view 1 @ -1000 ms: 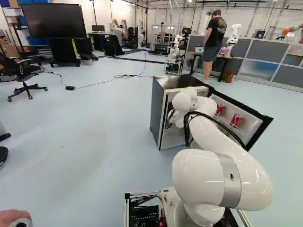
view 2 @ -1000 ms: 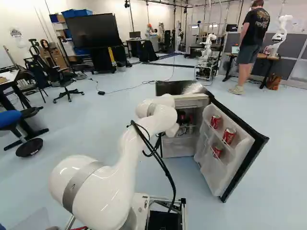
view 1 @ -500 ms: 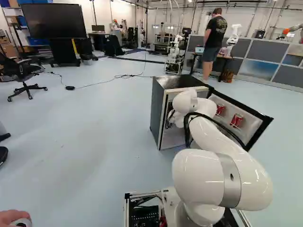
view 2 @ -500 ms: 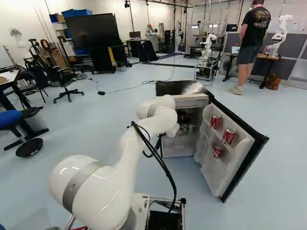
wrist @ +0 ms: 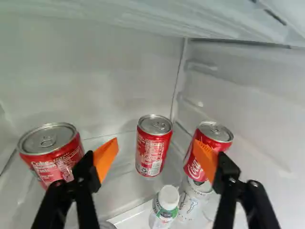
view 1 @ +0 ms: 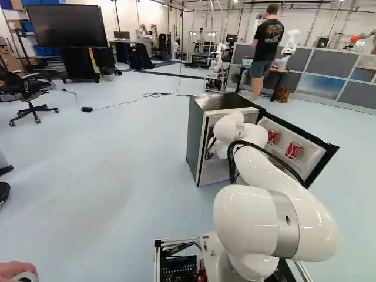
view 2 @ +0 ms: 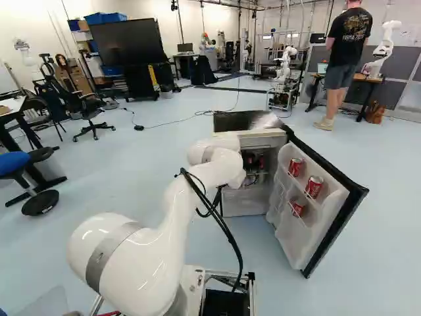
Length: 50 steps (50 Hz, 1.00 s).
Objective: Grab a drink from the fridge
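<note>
Our gripper (wrist: 156,140) is released, its 2 fingers apart. The middle red can (wrist: 153,149) stands ahead, between their lines. If we advance off-centre, 1 finger may topple it; if too low, we may strike the white-capped bottle (wrist: 168,199).

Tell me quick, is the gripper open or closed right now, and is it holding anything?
Gripper: open, fingers well apart, holding nothing; a red can stands ahead of the gap.

We stretch our white arm (view 2: 172,220) forward in a bend, our gripper (view 2: 250,160) open, its two orange pads (wrist: 106,156) standing well apart.
</note>
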### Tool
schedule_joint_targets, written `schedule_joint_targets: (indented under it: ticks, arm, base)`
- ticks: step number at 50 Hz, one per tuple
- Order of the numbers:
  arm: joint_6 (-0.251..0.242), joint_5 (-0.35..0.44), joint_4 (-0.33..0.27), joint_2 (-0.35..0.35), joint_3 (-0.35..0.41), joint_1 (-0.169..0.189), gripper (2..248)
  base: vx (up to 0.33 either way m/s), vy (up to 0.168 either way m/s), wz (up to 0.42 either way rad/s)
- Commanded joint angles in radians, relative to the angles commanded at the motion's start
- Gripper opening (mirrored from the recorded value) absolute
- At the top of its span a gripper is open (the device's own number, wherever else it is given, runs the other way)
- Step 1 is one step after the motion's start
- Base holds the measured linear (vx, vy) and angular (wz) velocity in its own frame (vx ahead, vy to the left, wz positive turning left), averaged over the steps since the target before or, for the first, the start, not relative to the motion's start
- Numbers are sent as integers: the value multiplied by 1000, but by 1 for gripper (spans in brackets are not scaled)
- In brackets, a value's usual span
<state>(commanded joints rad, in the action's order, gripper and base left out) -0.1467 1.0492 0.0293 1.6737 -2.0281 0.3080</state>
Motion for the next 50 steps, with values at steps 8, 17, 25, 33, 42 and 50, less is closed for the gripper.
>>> schedule_joint_targets:
  ticks: [8,17,25,33,42,50]
  arm:
    - [0,0,0,0,0,0,161]
    - [0,0,0,0,0,0,92]
    - [0,0,0,0,0,0,84]
    - [0,0,0,-3,3,0,84]
    - [0,0,0,-26,27,0,84]
    - [0,0,0,-43,52,1,84]
  base:
    - [0,0,0]
    - [0,0,0]
    - [0,0,0]
    - [0,0,0]
    - [0,0,0]
    - [0,0,0]
